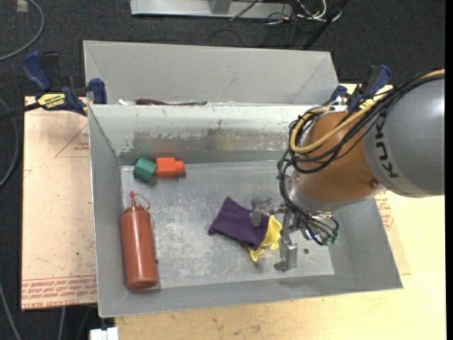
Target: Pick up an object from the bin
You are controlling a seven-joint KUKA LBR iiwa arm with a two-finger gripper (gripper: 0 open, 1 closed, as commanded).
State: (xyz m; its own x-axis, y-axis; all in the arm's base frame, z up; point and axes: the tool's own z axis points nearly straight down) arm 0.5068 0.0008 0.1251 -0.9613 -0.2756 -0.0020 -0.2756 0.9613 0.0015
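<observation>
Camera view: grasp step. The gripper [273, 234] has its jaws spread astride a yellow scrap [267, 242] beside the purple cloth [232, 222] and holds nothing yet. Next, close the jaws and lift.

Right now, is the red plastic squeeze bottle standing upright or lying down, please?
Lying down: the red plastic squeeze bottle rests lengthwise on the floor of the grey metal bin, nozzle toward the back wall.
</observation>
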